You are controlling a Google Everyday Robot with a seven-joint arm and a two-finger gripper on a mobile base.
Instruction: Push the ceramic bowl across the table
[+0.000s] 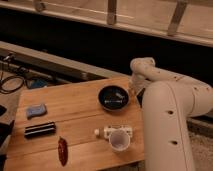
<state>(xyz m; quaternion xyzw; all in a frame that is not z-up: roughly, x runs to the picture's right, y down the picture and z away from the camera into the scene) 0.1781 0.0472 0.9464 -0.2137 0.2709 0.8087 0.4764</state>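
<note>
1. On my far left, off the table's edge, dark cables (11, 84) lie in a loose loop on a lower surface.
2. The table (75, 102), made of light-brown wooden planks, fills the lower left of my view. A blue sponge-like pad (36, 110) rests near its left edge.
3. Just in front of the pad, nearer the camera, a black rectangular bar (40, 129) lies flat with its long side running along the planks.
4. To the right of the bar, near the front edge, lies a dark red elongated object (62, 150). I cannot make out what it is.
5. Further right, the white mug (119, 141) stands upright near the front right corner. A small white object (112, 131) lies flat at the mug's far side, touching it or just beside it.
6. The ceramic bowl (113, 97) sits upright on the right part of the table, toward the far edge. It is behind the mug, with bare wood between them. It is glossy black with pale glints inside.
7. The gripper (133, 91) is down low, just beside the bowl's right rim. I cannot tell whether it touches the rim, or whether it is open or closed.
8. The white arm (167, 115) bends over above the gripper. Its bulky lower segment fills the right of my view and covers the table's right edge.
</note>
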